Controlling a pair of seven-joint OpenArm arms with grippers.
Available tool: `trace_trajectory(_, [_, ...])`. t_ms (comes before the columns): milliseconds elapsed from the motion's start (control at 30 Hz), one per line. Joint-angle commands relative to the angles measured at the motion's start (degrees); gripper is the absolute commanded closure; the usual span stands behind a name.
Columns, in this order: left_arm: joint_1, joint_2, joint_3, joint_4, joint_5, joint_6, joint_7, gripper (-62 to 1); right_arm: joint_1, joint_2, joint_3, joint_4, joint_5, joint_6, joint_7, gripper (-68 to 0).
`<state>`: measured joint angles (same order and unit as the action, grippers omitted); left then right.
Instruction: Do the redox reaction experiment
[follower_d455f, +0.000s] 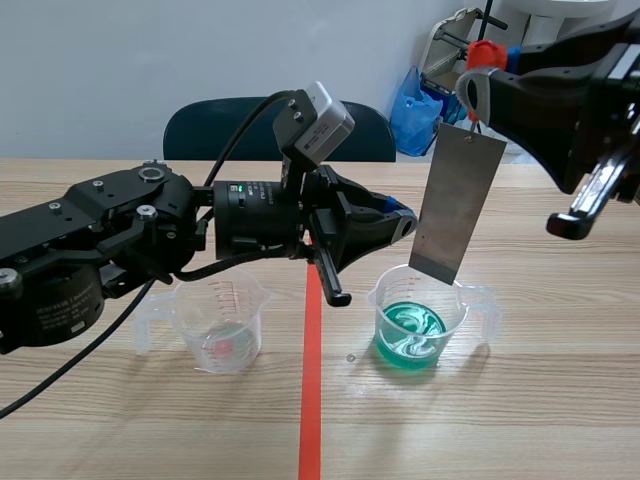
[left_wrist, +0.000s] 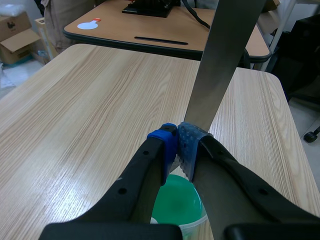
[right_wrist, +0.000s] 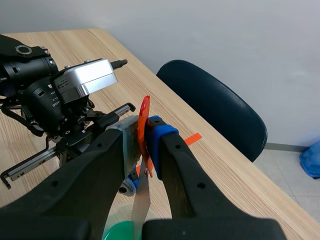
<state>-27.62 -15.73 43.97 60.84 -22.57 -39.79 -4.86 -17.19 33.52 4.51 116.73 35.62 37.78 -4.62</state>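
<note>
Left arm: farther from the lens than the right hand, reaching in from the left at mid-height. The left gripper (left_wrist: 177, 144) has its fingers drawn together with the pads meeting, and nothing shows between them.
Left fingertips: they sit just beside the lower part of the metal plate (follower_d455f: 455, 205). Touching or only close, I cannot tell. My read is that they are there to steady the hanging plate against swing, not to carry it.
Right arm: raised, coming in high. The right gripper (right_wrist: 145, 134) is clamped on the top of the plate at its orange-red tab (right_wrist: 144, 116). Gripping at the top probably lets the plate hang free and keeps the pads well clear of the liquid.
Metal plate: it hangs straight below the right gripper, slightly tilted. Its lower edge is about level with the rim of the beaker (follower_d455f: 458, 310) underneath and appears to be above the liquid, not in it.
Beaker: clear plastic with a handle, directly under the plate and below the left fingertips. It is placed so that a straight descent of the right hand lands the metal inside.
Green liquid (follower_d455f: 410, 328): a shallow pool in that beaker, swirled pale at the centre.
Second beaker (follower_d455f: 222, 322): under the left arm, behind its fingertips and well apart from the right hand. It holds only a thin pale film at the bottom and looks set aside.
Step, as I judge it: the plate is lined up and the dip is not yet made.
</note>
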Motion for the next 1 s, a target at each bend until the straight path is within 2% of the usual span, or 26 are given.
trace_trajectory(0, [-0.9,0.1,-0.2,0.5,-0.8,-0.1,-0.6,-2.7,0.5,0.6,0.7,0.7,1.1,-0.2,0.7,-0.6])
trace_trajectory(333, [-0.9,-0.1,-0.2,0.5,-0.7,-0.1,-0.7,-2.7,0.5,0.6,0.7,0.7,1.1,-0.2,0.7,-0.6])
trace_trajectory(500, [-0.9,-3.0,-0.2,0.5,-0.7,-0.1,-2.1,-2.7,0.5,0.6,0.7,0.7,1.1,-0.2,0.7,-0.6])
trace_trajectory(667, [0.3,-10.5,-1.3,0.6,-0.8,0.3,-5.8,-2.7,0.5,0.6,0.7,0.7,1.1,-0.2,0.7,-0.6])
trace_trajectory(733, [2.3,-14.4,-3.3,0.8,-2.2,0.2,-7.9,-2.7,0.5,0.6,0.7,0.7,1.1,-0.2,0.7,-0.6])
trace_trajectory(833, [7.4,-20.7,-8.1,0.8,-5.2,0.2,-11.0,-2.7,0.5,0.6,0.7,0.7,1.1,-0.2,0.7,-0.6])
trace_trajectory(967, [19.1,-28.3,-17.5,0.8,-7.9,0.0,-15.6,-2.7,0.5,0.6,0.7,0.7,1.1,-0.2,0.7,-0.6])
